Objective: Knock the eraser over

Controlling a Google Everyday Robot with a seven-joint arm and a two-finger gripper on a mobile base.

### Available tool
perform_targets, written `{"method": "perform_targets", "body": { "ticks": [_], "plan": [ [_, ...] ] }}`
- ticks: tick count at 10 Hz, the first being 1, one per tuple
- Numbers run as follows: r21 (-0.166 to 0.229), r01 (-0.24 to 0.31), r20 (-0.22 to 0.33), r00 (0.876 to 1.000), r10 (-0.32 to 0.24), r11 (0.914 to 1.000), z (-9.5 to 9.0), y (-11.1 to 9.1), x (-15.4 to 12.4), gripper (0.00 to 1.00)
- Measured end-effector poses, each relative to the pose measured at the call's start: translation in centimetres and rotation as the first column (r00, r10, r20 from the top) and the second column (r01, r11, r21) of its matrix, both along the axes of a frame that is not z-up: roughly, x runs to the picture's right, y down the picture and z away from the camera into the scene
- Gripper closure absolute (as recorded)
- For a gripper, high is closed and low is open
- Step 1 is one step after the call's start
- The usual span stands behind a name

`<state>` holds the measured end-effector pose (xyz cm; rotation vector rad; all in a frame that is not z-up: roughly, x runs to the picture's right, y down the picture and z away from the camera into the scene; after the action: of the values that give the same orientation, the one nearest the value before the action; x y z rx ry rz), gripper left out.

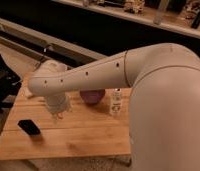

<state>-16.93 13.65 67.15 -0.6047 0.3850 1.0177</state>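
Observation:
The eraser [29,127] is a small black block lying flat near the front left of the wooden table [88,136]. My gripper [56,114] hangs below the white wrist over the left middle of the table. It sits to the right of the eraser and a little farther back, with a gap between them. The large white arm reaches in from the right and hides the table behind the gripper.
A purple bowl [91,96] sits at the table's middle back, partly behind the arm. A small white bottle [115,102] stands to its right. The table's left and front edges are close to the eraser. Dark shelving runs behind.

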Motion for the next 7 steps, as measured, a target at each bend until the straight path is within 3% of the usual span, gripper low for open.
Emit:
{"method": "perform_targets", "body": {
  "ticks": [7],
  "plan": [
    [-0.014,0.149,0.091,0.985,-0.147,0.9888,-2.1,1.6,-2.2,0.35]
  ]
}}
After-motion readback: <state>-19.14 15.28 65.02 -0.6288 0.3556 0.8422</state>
